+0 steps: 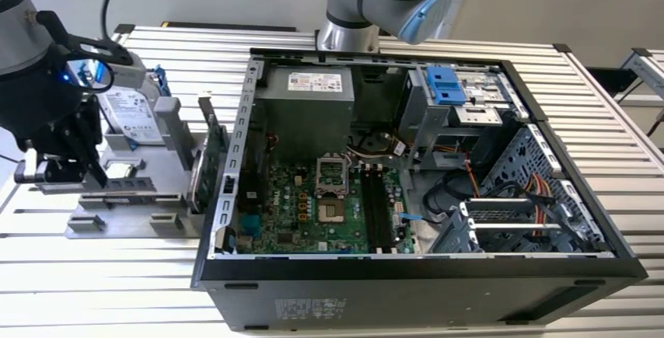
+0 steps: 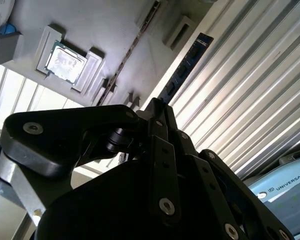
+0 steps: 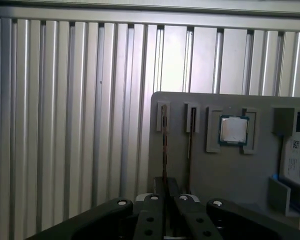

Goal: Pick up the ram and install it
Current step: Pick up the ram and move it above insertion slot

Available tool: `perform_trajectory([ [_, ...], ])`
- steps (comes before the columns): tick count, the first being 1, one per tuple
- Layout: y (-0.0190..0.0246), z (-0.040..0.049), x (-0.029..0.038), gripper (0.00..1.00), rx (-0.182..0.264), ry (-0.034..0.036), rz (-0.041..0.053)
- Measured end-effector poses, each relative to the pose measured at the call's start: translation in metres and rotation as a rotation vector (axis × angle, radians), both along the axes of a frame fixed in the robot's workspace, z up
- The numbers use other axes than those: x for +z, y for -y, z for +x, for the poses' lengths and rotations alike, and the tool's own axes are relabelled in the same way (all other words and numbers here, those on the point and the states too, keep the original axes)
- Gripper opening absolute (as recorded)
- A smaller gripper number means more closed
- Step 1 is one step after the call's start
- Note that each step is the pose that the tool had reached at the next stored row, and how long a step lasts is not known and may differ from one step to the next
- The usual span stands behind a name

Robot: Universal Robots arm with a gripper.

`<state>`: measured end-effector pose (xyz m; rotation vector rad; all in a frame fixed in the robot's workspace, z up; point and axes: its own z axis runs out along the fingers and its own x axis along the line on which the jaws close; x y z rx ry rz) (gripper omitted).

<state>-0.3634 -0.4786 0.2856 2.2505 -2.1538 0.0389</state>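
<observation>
Exterior and wrist views of the ram pick. The gripper (image 3: 165, 184) is hanging over the near part of a grey parts holder (image 3: 225, 175). The holder is lying on the slatted metal table (image 3: 65, 125) at the exterior view's left, just beside the open computer case (image 1: 415, 280). The ram (image 3: 164, 145) is held on edge above the outermost slot of the holder, running along the holder's border. In the second wrist view the ram (image 2: 182, 70) is showing its flat side with a row of dark chips. The jaws are standing almost together, and the fingers (image 3: 173, 187) are pressing on the middle of the ram, one on each face, so the gripper is clamping the stick. The stick is lying in line with its slot, and it is raised off the slot floor. A second thin stick (image 3: 190, 142) is standing edge-on in the neighbouring slot. Past that, a processor (image 3: 233, 130) is lying in a square recess, and a hard drive (image 3: 296, 162) is sitting on the far part of the holder. In the exterior view an expansion card (image 1: 213, 163) is standing upright at the holder's right side, next to the case wall. Inside the case the motherboard (image 1: 311, 206) is lying flat, with long black memory slots (image 1: 375, 207) running near to far just to the right of the processor socket (image 1: 330, 173).
</observation>
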Motion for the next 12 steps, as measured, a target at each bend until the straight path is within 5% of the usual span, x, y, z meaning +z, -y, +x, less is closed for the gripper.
perform_trajectory([
  [12,0.0,0.0,0.0091,0.0,-0.019,-0.0001,0.0025],
])
